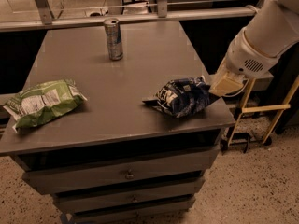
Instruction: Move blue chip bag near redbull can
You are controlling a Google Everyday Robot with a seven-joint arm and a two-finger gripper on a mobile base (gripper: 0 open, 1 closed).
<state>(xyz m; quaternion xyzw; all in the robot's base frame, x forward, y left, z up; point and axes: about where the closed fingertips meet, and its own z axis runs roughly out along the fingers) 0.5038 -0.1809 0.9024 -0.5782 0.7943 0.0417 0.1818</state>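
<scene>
Grey drawer table [117,125] on a speckled floor. A green chip bag [44,101] sits at its left edge. The blue chip bag [182,96] lies near the right front corner, long axis left to right, with the gripper [220,87] at its right end; the grip is closed. The redbull can [113,38] stands well apart, far-left of the bag.

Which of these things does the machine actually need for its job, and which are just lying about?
For the job: blue chip bag; redbull can at the back; claw at the bag's right end.
Just lying about: green chip bag on the left.
</scene>
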